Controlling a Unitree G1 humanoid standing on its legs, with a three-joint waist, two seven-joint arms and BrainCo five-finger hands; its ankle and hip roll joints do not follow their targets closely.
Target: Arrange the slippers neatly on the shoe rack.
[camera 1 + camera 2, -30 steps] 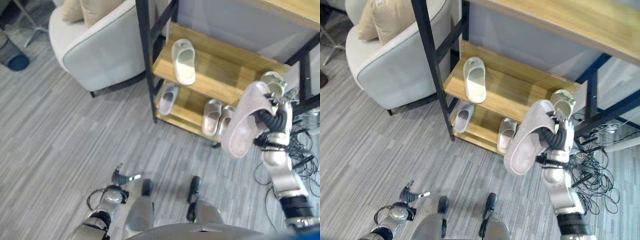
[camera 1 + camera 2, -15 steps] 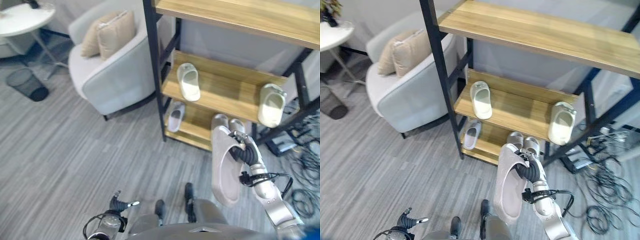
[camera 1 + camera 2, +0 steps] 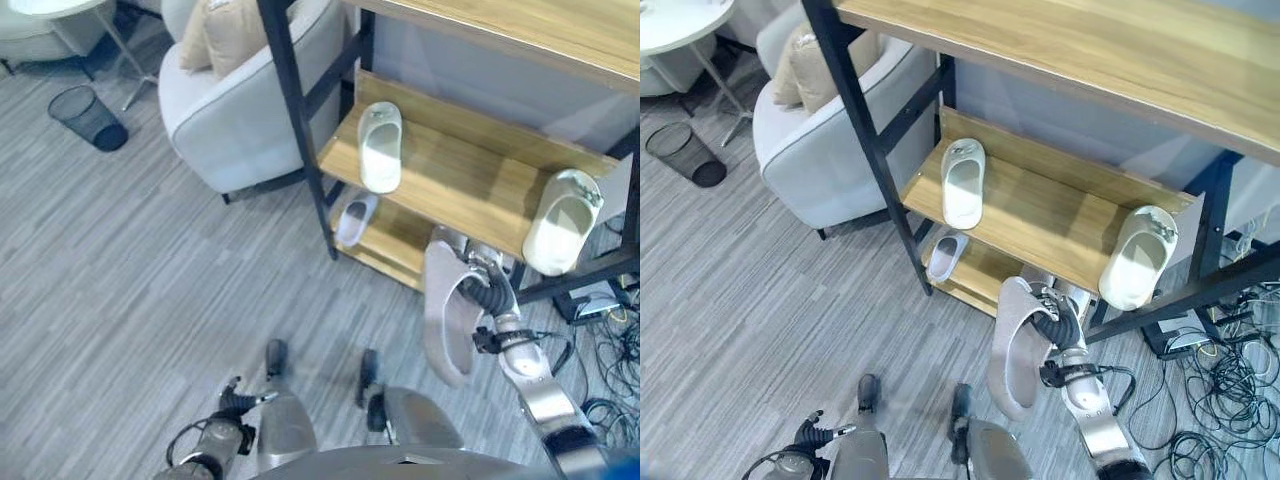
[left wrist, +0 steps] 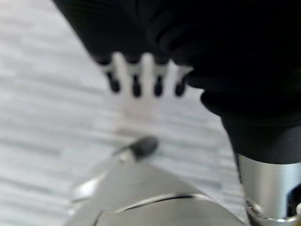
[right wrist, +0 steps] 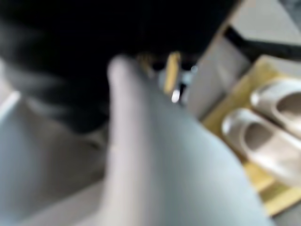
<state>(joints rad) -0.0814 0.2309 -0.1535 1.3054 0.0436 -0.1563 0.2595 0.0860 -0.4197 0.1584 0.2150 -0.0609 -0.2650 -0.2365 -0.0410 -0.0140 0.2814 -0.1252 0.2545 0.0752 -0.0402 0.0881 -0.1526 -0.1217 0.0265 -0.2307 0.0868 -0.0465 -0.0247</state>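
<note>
Right robot hand [image 3: 1058, 325] grips grey slipper [image 3: 1012, 347] — before shoe rack [image 3: 1040, 215].

Right robot hand [image 3: 482, 292] – dark ribbed cover over back and wrist, silver fingers. Forearm [image 3: 532, 385] below it is smooth silver-grey, with a dark band further up. Left robot hand [image 3: 238, 400] same build – silver fingers [image 4: 136, 77], dark tips.

The left hand [image 4: 146, 77] hung over the grey striped floor [image 4: 42, 108], its dark-tipped fingers [image 4: 136, 80] straight, pointing toward one o'clock
</note>
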